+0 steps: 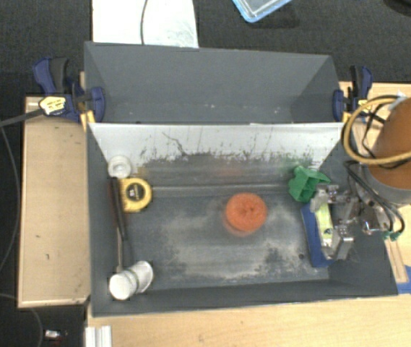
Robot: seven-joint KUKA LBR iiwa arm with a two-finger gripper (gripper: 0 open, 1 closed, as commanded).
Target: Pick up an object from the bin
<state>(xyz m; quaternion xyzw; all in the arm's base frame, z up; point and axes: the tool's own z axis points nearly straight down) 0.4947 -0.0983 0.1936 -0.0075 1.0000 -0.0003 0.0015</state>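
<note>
Nearest, left of the orange round pad (246, 213), a white cylinder (129, 280) lies on the bin's (191, 259) floor, and a thin dark rod (118, 226) runs away from it. Right of the pad lies a long blue bar (310, 237). Its long axis runs near to far, the far end leaning slightly toward the pad. The end effector (339, 231) hangs at the bar's right side; whether it is released or clenched cannot be told. Farther back, a green piece (305, 183) sits right of the pad and a yellow tape measure (136, 194) left of it.
</note>
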